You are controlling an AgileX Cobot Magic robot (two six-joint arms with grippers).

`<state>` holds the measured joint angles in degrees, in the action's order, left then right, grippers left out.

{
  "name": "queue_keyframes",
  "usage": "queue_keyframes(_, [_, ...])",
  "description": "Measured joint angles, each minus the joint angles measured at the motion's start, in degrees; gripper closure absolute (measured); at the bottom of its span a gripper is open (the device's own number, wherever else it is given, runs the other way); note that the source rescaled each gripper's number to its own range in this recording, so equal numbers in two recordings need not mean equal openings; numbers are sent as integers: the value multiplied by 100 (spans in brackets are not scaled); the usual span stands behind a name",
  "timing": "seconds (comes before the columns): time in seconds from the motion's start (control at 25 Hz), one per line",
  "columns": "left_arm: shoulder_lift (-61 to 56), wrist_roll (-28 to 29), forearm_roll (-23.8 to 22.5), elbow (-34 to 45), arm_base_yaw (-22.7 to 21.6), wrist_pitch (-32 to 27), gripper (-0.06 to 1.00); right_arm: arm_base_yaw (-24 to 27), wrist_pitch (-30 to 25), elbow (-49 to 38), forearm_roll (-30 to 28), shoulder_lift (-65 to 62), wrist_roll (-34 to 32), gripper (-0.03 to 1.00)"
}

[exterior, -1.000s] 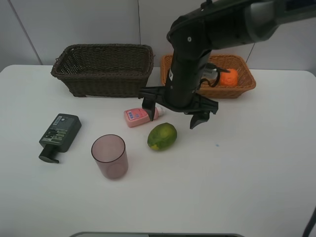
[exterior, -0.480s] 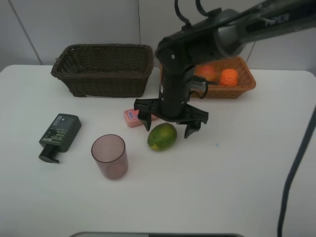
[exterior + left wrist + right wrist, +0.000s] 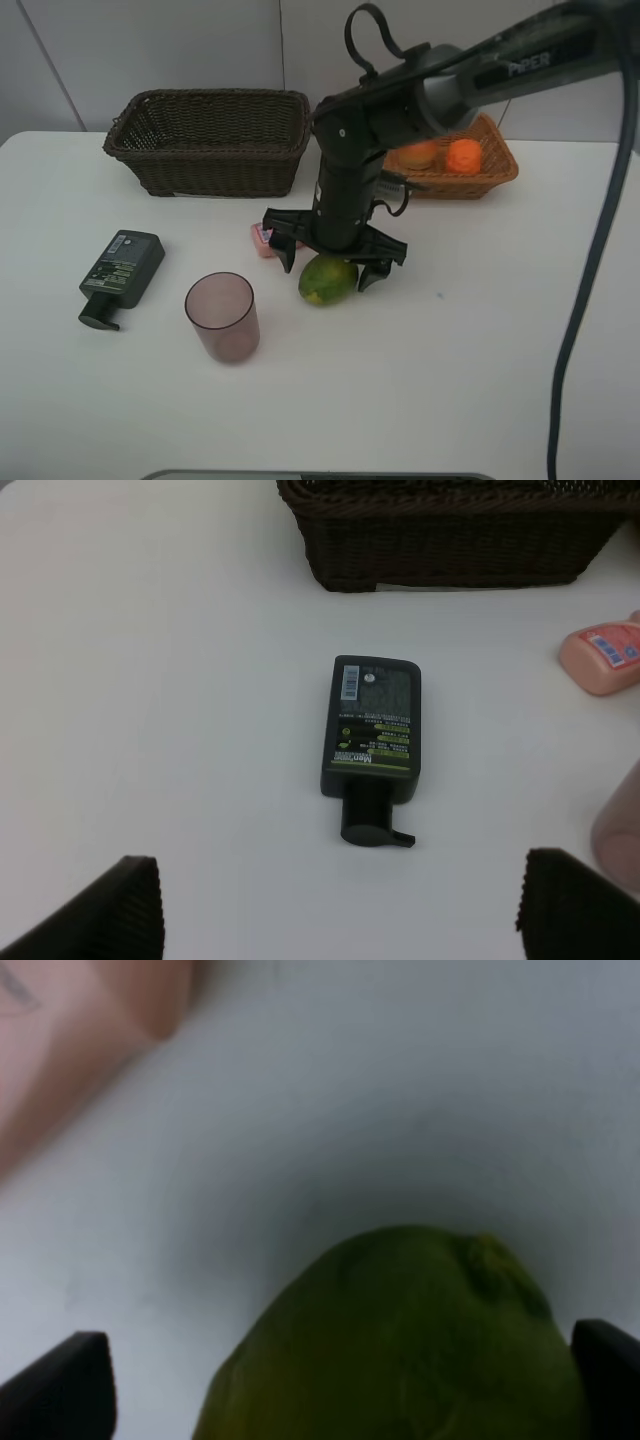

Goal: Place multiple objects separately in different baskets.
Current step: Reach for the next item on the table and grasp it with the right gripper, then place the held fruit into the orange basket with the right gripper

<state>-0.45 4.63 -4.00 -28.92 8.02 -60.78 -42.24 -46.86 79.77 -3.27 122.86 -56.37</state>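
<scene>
In tan basket: peach, orange. Mauve cup stands upright.

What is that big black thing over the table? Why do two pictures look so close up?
That is a black robot arm. One picture is taken from high above the white table. The other two come from cameras on the robot's wrists, so things look huge. The right hand is open, a finger each side of the green-yellow fruit. The left hand, open and empty, is held back from the dark green pump bottle. A mauve plastic cup and a small pink bottle are nearby. The orange-tan wicker basket holds an orange and a red-yellow peach, beside a dark brown wicker basket.
</scene>
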Motion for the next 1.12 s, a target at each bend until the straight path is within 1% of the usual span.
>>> queue_keyframes(0.2, [0,0,0,0,0,0,3,0,-128,0,0,74,0,-3])
queue_keyframes(0.24, [0,0,0,0,0,0,3,0,-141,0,-6,74,0,-1])
queue_keyframes(0.28, [0,0,0,0,0,0,3,0,-155,0,-6,74,0,5])
queue_keyframes(0.32, [0,0,0,0,0,0,3,0,-155,0,-6,74,0,18])
queue_keyframes(0.4, [0,0,0,0,0,0,3,0,-183,0,-6,74,0,58])
queue_keyframes(0.44, [0,0,0,0,0,0,3,0,-221,0,-6,74,0,73])
queue_keyframes(0.6, [0,0,0,0,0,0,3,0,-309,0,-6,74,0,72])
queue_keyframes(1.12, [0,0,0,0,0,0,3,0,-315,0,-6,74,0,72])
